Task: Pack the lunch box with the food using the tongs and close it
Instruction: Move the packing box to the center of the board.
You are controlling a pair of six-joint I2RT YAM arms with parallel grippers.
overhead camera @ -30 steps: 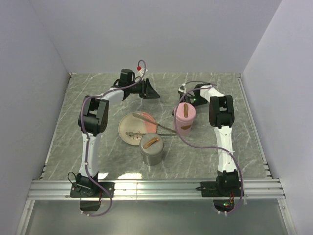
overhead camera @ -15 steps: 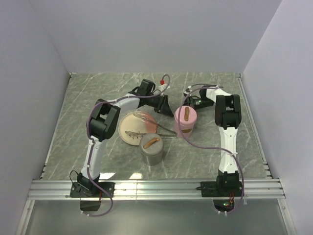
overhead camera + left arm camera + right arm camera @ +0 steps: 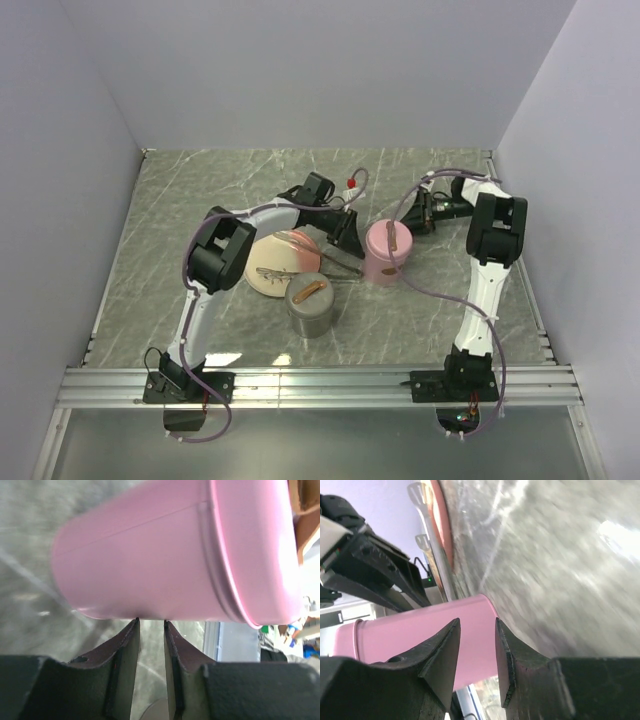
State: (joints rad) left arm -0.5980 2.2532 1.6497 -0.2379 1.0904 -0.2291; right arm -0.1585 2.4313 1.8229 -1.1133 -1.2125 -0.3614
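The pink lunch box (image 3: 385, 255) stands right of the plate (image 3: 262, 255) with its wooden-handled lid on. My left gripper (image 3: 345, 232) is at its left side. In the left wrist view the fingertips (image 3: 135, 625) rest against the pink wall (image 3: 150, 555), narrowly open (image 3: 151, 621) with nothing between them. My right gripper (image 3: 420, 213) is behind the box on the right, open (image 3: 477, 621) and empty, a short way from the pink wall (image 3: 420, 635). The silver tongs (image 3: 325, 255) lie across the plate's right rim.
A grey lidded tin (image 3: 312, 308) with a wooden handle stands just in front of the plate. Grey walls enclose the marble table on three sides. In the right wrist view the tongs (image 3: 432, 540) and the plate rim (image 3: 442, 515) lie beyond the pink box.
My left gripper has swung from the back of the table to the pink box's left side, and its jaws have narrowed. My right gripper has drawn back to the right.
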